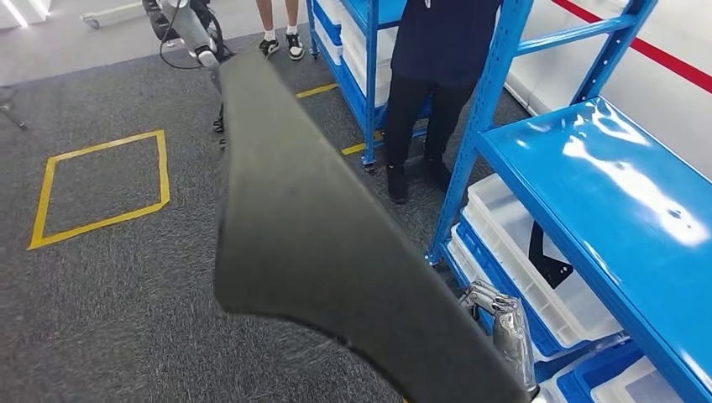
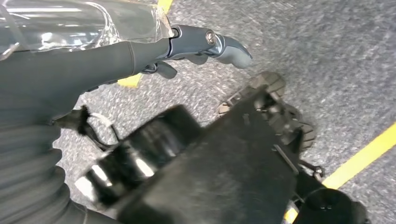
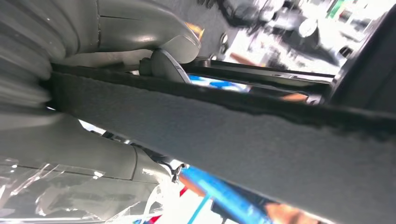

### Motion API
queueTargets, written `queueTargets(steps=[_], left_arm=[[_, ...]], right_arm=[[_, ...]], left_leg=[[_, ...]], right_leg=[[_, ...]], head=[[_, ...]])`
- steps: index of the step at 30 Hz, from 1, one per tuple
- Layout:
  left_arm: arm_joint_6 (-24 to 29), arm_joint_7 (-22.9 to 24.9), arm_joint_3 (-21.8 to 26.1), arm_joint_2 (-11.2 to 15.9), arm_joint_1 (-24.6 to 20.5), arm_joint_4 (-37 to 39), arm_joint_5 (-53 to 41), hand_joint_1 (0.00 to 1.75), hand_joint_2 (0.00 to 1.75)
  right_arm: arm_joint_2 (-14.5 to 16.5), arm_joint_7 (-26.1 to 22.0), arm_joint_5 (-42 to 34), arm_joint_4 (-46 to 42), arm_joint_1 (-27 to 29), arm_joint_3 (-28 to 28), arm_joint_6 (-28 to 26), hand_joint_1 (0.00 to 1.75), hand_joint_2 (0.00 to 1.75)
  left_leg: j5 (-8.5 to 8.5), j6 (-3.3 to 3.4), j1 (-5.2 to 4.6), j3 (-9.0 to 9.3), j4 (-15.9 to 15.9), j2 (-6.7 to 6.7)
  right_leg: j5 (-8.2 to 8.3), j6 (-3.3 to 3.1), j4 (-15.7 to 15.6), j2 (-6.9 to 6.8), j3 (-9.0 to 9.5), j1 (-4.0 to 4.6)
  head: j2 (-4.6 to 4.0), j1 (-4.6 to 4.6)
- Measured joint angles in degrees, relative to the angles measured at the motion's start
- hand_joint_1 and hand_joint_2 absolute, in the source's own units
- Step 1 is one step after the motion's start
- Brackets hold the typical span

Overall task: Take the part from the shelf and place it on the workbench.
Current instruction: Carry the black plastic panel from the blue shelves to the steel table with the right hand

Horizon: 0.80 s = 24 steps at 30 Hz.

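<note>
The part is a large, dark grey felt-like panel (image 1: 319, 243) that crosses the head view diagonally, from the upper middle down to the lower right. My right hand (image 1: 502, 323) grips its lower edge beside the blue shelf. In the right wrist view the panel's edge (image 3: 233, 140) runs between the thumb and fingers of my right hand (image 3: 70, 144). My left hand (image 2: 140, 51) hangs over the carpet with its fingers stretched out and nothing in them.
A blue shelf rack (image 1: 604, 193) stands at the right with clear plastic bins (image 1: 537, 269) below, one holding a black piece (image 1: 547, 260). A person (image 1: 437, 75) stands by the rack. Yellow tape (image 1: 101, 185) marks a square on the grey carpet to the left.
</note>
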Motion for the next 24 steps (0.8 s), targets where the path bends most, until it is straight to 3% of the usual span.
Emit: queueTargets(steps=[2,3,4,5,6,7,9,11,13,15,17,19,20,21,22,24], left_arm=[[-0.03,0.0,-0.03,-0.05,-0.15,0.0,0.06,0.0,1.75],[-0.04,0.02,-0.03,-0.08,-0.21,0.0,0.14,0.0,1.75],[-0.07,0.08,-0.04,-0.1,-0.18,0.0,0.25,0.0,1.75],[-0.08,0.17,-0.04,-0.1,-0.09,0.0,0.43,0.0,1.75],[-0.12,0.27,-0.04,-0.1,0.01,0.0,0.61,0.0,1.75],[-0.19,0.35,-0.04,-0.1,0.08,0.0,0.79,0.0,1.75],[-0.36,0.45,-0.04,-0.1,0.04,0.0,1.07,0.0,1.75],[-0.49,0.54,-0.04,-0.12,-0.02,0.0,1.21,0.0,1.75],[-0.55,0.77,-0.04,-0.14,0.13,0.0,1.28,0.0,1.75],[-0.57,1.02,-0.04,-0.13,0.24,0.0,1.36,0.0,1.75],[-0.56,1.09,-0.04,-0.13,0.11,0.0,1.49,0.0,1.75],[-0.54,1.08,-0.03,-0.13,-0.09,-0.01,1.67,0.0,1.75],[-0.52,1.09,-0.02,-0.13,-0.15,-0.02,1.71,0.0,1.75],[-0.52,1.1,-0.02,-0.13,-0.16,-0.02,1.67,0.0,1.75],[-0.51,1.15,-0.03,-0.13,-0.13,-0.02,1.56,0.0,1.75],[-0.49,1.22,-0.07,-0.09,-0.06,-0.01,1.15,0.0,1.75]], right_arm=[[-0.01,0.1,0.01,0.0,0.07,-0.1,0.04,1.75,1.75],[-0.01,0.22,0.02,0.01,0.09,-0.14,0.08,1.75,1.75],[-0.01,0.38,0.05,0.01,0.1,-0.16,0.14,1.75,1.75],[-0.01,0.55,0.11,0.02,0.1,-0.16,0.22,1.75,1.75],[-0.01,0.74,0.2,0.02,0.08,-0.17,0.29,1.75,1.75],[-0.01,0.97,0.28,0.02,0.07,-0.17,0.39,1.75,1.75],[-0.01,1.38,0.41,0.02,0.06,-0.17,0.59,1.75,1.75],[-0.01,1.75,0.33,0.02,0.01,-0.17,0.79,1.75,1.75],[-0.01,2.06,0.08,0.03,-0.19,-0.17,0.91,1.75,1.75],[-0.01,2.18,-0.2,0.04,-0.34,-0.17,0.87,1.75,1.75],[-0.01,2.14,-0.55,0.08,-0.3,-0.17,0.75,1.75,1.75],[-0.01,2.01,-0.98,0.27,-0.24,-0.16,0.61,1.75,1.75],[-0.01,1.92,-1.13,0.4,-0.24,-0.16,0.52,1.75,1.75],[-0.01,1.81,-1.27,0.51,-0.23,-0.16,0.4,1.75,1.75],[-0.01,1.66,-1.4,0.57,-0.22,-0.16,0.22,1.75,1.75],[-0.01,1.24,-1.75,0.59,0.0,-0.2,-0.43,1.75,1.75]], left_leg=[[0.17,0.28,0.15,0.12,-0.11,-1.22],[0.2,0.37,0.17,0.15,-0.1,-1.92],[0.17,0.38,0.21,0.22,-0.08,-2.67],[0.13,0.35,0.3,0.33,-0.06,-3.44],[0.05,0.27,0.44,0.49,-0.04,-4.22],[-0.06,0.12,0.64,0.68,0.0,-5.01],[-0.41,-0.45,0.77,0.69,0.35,-6.52],[-0.55,-1.1,0.79,0.33,0.56,-7.84],[-0.59,-1.64,1.12,-0.07,0.62,-8.69],[-2.48,-2.18,1.18,-1.74,3.84,-6.58],[-6.5,-2.6,1.09,-5.83,12.34,-3.52],[-9.33,-2.7,1.15,-9.92,20.54,-2.77],[-9.22,-2.59,1.13,-10.5,21.6,-2.7],[-8.06,-2.37,1.05,-9.81,20.09,-2.61],[-6.13,-2.03,0.88,-7.94,16.3,-2.25],[-2.22,-1.12,0.09,-3.17,6.92,-0.21]], right_leg=[[-4.06,0.29,8.45,2.47,-4.07,-0.11],[-5.6,0.45,12.99,2.95,-6.47,-0.13],[-6.14,0.6,16.01,3.18,-8.25,-0.15],[-5.44,0.74,16.63,3.26,-8.93,-0.22],[-3.64,0.88,14.71,3.38,-8.39,-0.35],[-1.15,1.06,10.71,3.92,-6.79,-0.58],[2.96,1.42,1.95,6.74,-3.09,-1.27],[4.2,1.18,-1.97,8.56,-1.44,-1.57],[4.2,0.35,-2.26,7.42,-1.26,-1.35],[4.2,-0.52,-2.5,5.84,-1.0,-1.15],[4.09,-1.11,-2.65,4.27,-0.78,-0.88],[3.9,-1.39,-2.65,2.72,-0.66,-0.61],[3.81,-1.48,-2.65,2.0,-0.55,-0.51],[3.7,-1.54,-2.66,1.36,-0.41,-0.44],[3.6,-1.55,-2.67,0.81,-0.24,-0.4],[3.39,-1.4,-2.76,-0.1,0.08,-0.29]], head=[[-0.01,0.0],[-0.01,0.01],[-0.01,-0.01],[0.0,-0.01],[0.0,-0.01],[0.0,-0.01],[-0.01,-0.03],[-0.01,-0.05],[-0.01,-0.04],[-0.02,-0.09],[-0.02,-0.11],[-0.01,-0.1],[-0.02,-0.1],[-0.01,-0.11],[-0.02,-0.12],[-0.01,-0.14]])
